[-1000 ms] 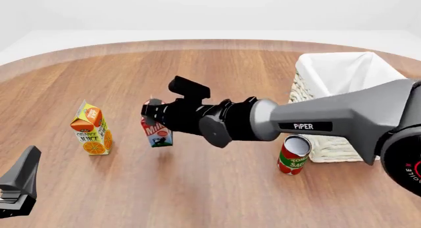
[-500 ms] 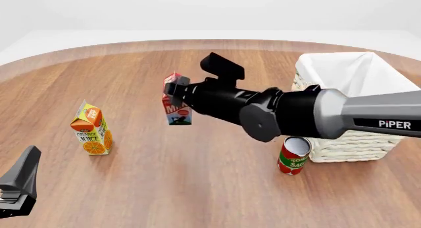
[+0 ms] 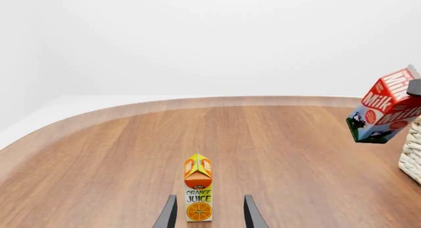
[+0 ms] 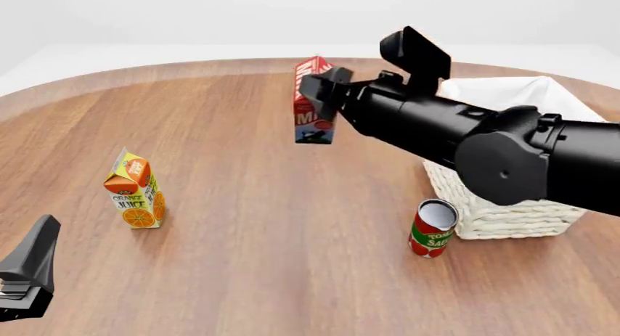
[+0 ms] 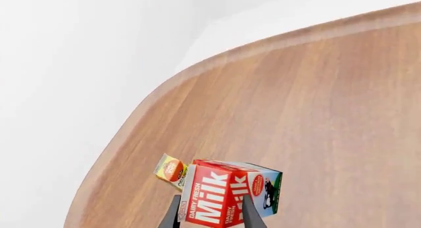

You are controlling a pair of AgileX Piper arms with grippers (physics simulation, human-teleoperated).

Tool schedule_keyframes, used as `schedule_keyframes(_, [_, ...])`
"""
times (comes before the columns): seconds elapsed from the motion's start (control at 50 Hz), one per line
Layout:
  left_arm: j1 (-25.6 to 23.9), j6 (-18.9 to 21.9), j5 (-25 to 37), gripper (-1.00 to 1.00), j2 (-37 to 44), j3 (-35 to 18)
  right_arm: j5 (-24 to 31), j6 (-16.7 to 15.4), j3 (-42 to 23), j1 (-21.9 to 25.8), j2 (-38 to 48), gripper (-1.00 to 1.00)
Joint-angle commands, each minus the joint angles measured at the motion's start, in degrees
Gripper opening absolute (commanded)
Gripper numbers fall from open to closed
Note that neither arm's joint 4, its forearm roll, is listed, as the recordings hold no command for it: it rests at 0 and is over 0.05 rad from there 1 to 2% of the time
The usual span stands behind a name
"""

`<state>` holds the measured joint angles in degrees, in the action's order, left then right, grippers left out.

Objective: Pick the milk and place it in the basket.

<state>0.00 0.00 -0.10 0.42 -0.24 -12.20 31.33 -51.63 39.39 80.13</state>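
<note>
Right gripper (image 4: 320,85) gripping "Milk" carton (image 4: 312,104)

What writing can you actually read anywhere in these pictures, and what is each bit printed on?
"Milk" and "DAIRY FRESH": the milk carton, held in the right gripper.
"ORANGE JUICE": the juice carton.
"TOMATO SAUCE", partly legible: the can.
Small print on all three is too blurred to read.

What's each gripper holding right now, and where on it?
The right gripper holds the milk by its red top end, clear above the table. The left gripper is open and holds nothing; the juice carton stands beyond it.
</note>
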Motion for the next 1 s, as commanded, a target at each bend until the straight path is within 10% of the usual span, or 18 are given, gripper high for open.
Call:
schedule_keyframes(0.02, [0.0, 0.0, 0.0, 1.0, 0.0, 0.0, 2.4, -1.1, 1.8, -4.0, -9.7, -1.0])
schedule_keyframes(0.5, [0.0, 0.0, 0.0, 1.0, 0.0, 0.0, 16.2, -10.0, -0.2, -13.8, -26.3, -1.0])
schedule_keyframes(1.0, [0.0, 0.0, 0.0, 1.0, 0.0, 0.0, 19.7, -12.1, 3.8, -24.7, -35.9, -1.0])
